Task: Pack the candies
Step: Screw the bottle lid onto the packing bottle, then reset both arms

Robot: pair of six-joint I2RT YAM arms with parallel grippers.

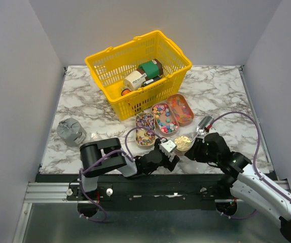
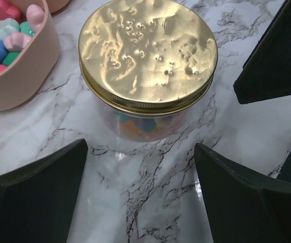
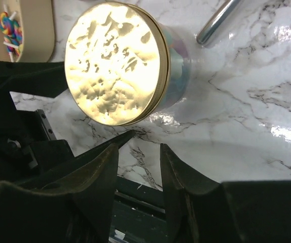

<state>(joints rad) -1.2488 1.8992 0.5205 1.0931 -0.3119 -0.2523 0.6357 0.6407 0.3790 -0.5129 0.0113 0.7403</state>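
Note:
The candies [image 1: 165,119] lie in three oval trays in front of the basket. More candies [image 2: 144,124] show through a clear jar closed with a gold lid [image 2: 148,55], which stands at the table's front [image 1: 183,143]. My left gripper [image 2: 140,190] is wide open just short of the jar, its fingers [image 2: 34,192] apart from it. From the other side my right gripper [image 3: 138,159] is open and empty, close below the jar's lid [image 3: 115,63]. In the top view the left gripper [image 1: 175,150] and right gripper [image 1: 195,148] flank the jar.
A yellow basket [image 1: 110,63] with bottles and cans stands at the back. A metal scoop [image 1: 204,125] lies right of the jar, its handle [image 3: 221,20] near it. A pink tray [image 2: 34,76] sits left of the jar. A grey lump [image 1: 71,131] is at the left.

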